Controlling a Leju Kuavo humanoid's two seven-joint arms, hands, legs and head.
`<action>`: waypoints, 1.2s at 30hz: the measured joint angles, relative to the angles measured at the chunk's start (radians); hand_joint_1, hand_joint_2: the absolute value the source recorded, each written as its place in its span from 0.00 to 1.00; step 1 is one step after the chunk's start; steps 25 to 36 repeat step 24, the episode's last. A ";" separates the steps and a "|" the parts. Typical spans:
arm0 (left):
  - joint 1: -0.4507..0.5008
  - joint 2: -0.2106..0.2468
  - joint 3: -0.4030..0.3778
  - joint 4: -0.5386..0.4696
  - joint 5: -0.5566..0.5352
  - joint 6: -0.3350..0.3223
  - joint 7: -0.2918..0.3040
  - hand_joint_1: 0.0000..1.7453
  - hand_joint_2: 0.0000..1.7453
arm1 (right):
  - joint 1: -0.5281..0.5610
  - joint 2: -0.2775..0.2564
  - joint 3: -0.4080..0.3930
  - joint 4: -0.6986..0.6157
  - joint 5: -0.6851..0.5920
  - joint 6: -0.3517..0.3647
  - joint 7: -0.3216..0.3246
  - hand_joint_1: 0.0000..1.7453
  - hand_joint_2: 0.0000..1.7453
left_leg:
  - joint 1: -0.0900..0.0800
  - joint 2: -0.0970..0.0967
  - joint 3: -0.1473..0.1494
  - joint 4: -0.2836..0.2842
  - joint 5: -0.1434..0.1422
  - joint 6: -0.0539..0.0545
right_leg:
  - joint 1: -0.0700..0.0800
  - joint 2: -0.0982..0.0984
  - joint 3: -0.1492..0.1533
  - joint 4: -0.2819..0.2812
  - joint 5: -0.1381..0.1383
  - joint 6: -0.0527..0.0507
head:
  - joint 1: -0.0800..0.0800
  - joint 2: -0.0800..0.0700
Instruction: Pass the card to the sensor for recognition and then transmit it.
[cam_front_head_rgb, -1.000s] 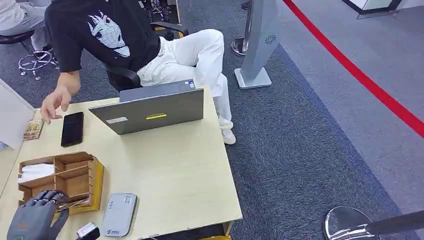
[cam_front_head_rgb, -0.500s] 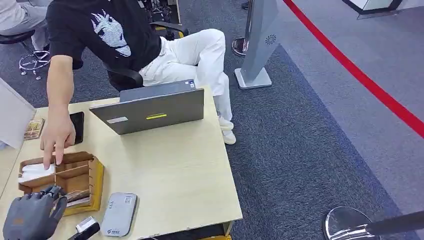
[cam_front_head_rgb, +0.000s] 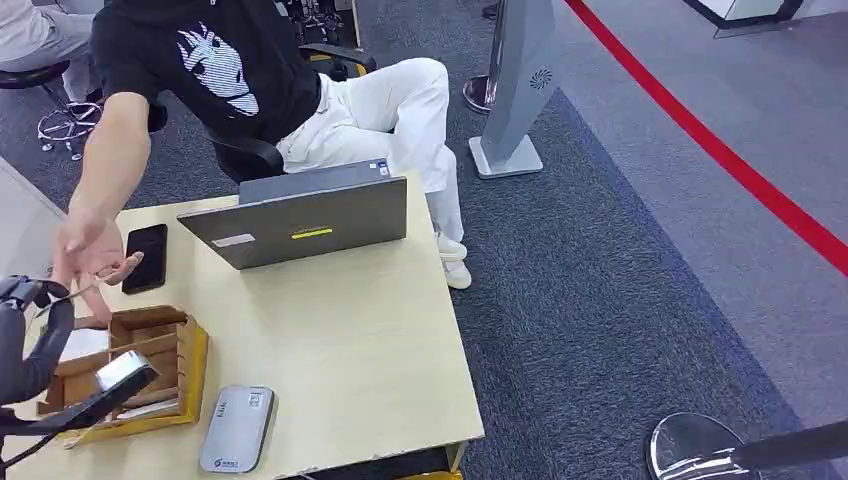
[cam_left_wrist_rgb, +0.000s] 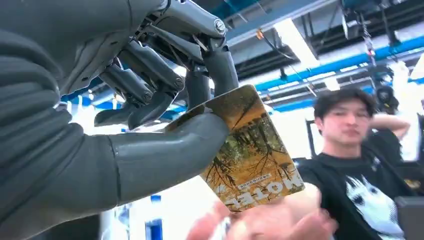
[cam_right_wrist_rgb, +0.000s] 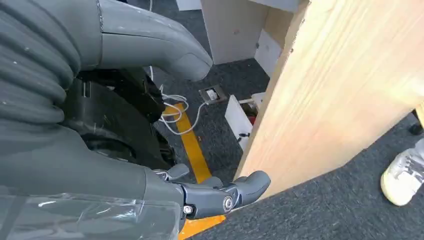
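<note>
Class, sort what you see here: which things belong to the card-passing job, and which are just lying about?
Job: card, pinched in the robot's left hand; the grey card reader; the person's reaching hand.

Lying about: laptop, phone, wooden organizer.

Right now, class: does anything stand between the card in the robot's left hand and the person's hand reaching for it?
Nothing visible does. The left hand pinches the card between thumb and fingers, raised clear of the table. The person's hand is open right beside it, with only air between them.
</note>
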 joint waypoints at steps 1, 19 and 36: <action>-0.007 0.002 0.005 0.000 0.000 -0.002 0.000 1.00 1.00 | 0.000 0.000 0.000 0.002 0.000 0.001 0.000 0.00 1.00 | 0.000 0.000 0.000 0.000 0.000 0.000 | 0.000 0.000 0.000 0.000 0.000 0.000 | 0.000 0.000; 0.024 -0.021 0.093 -0.020 0.085 0.057 -0.026 0.00 1.00 | 0.026 0.000 0.000 -0.024 -0.026 0.019 0.040 0.00 1.00 | 0.000 0.000 -0.001 0.000 0.000 0.000 | 0.000 0.000 0.000 0.000 0.000 0.000 | 0.000 0.000; 0.068 -0.061 0.126 -0.061 0.196 0.093 -0.071 0.00 1.00 | 0.036 0.000 0.000 -0.037 -0.054 0.001 0.040 0.00 1.00 | 0.000 0.000 -0.001 0.000 0.000 0.000 | 0.000 0.000 0.000 0.000 0.000 0.000 | 0.000 0.000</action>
